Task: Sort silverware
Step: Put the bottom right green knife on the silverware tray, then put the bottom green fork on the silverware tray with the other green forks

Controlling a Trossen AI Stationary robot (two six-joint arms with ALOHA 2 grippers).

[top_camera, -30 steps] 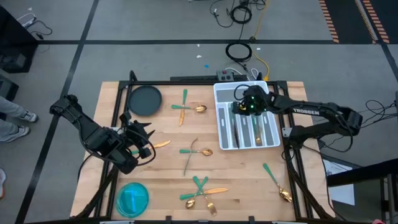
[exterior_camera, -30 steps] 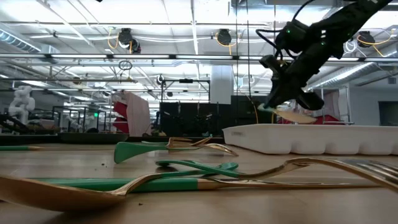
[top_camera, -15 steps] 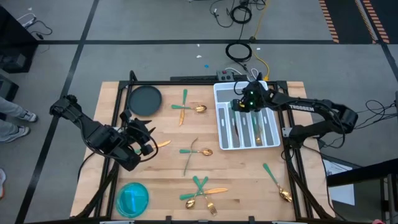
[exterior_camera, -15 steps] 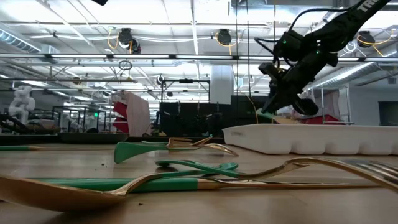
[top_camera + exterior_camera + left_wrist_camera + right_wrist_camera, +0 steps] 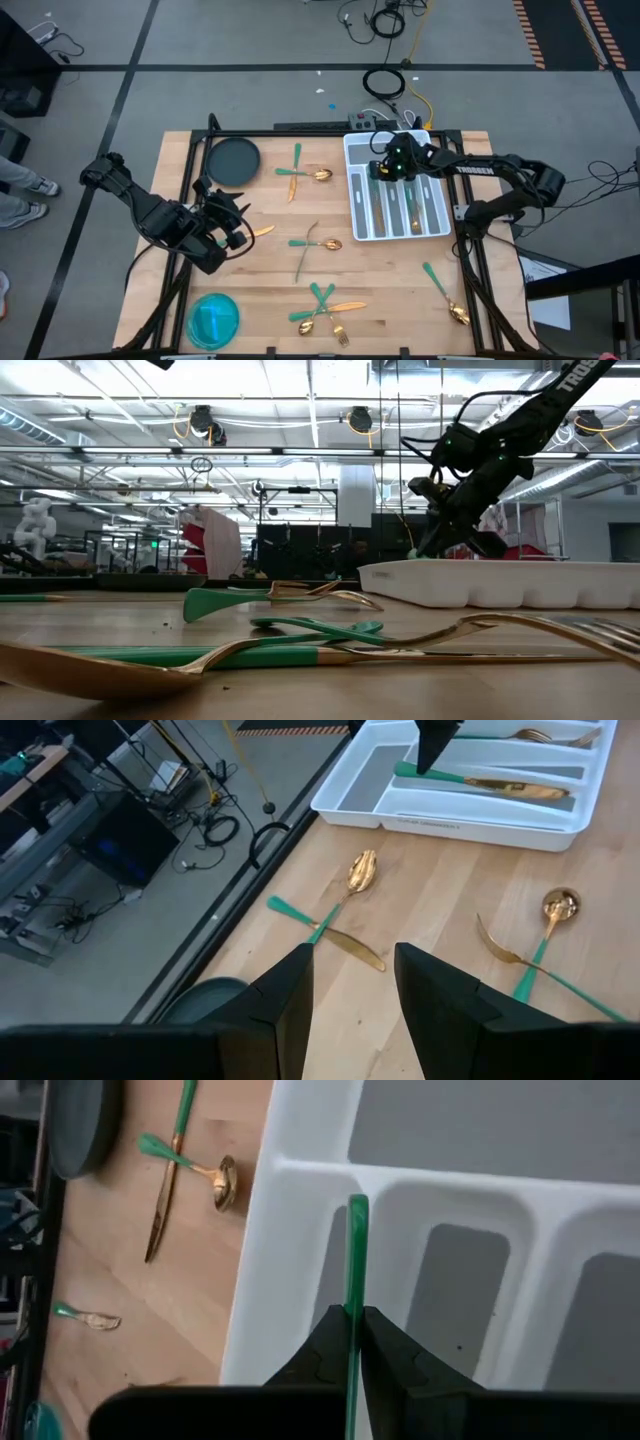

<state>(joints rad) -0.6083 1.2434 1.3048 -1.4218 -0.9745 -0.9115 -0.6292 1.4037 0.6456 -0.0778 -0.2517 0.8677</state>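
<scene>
Gold-headed, teal-handled silverware lies scattered on the wooden table: a crossed pair (image 5: 301, 172) near the far edge, another pair (image 5: 312, 245) mid-table, a cluster (image 5: 325, 305) near the front, one piece (image 5: 443, 290) at the right. Several pieces lie in the white tray (image 5: 437, 222). My right gripper (image 5: 393, 163) hangs over the tray's far-left part, shut on one teal-handled piece. My left gripper (image 5: 228, 226) hovers open at the table's left, beside a gold knife (image 5: 258, 231). My right gripper pinches the teal handle (image 5: 352, 1295) of one piece between its two fingers. The handle runs along the fingers and sticks out past their tips (image 5: 357, 1205). It is lowered into the tray, at the second long compartment from the left. Its gold blade is in plain view: it is a knife.
A dark round plate (image 5: 233, 160) sits at the far left corner and a blue bowl (image 5: 213, 318) at the near left corner. The tray's rim (image 5: 480, 572) stands above the tabletop. Cables and a power strip (image 5: 370, 120) lie beyond the far edge.
My right gripper, still shut on the teal-handled piece, has moved over the tray toward the table's left and far edge and sunk a little toward the tray. The held piece has travelled with it.
</scene>
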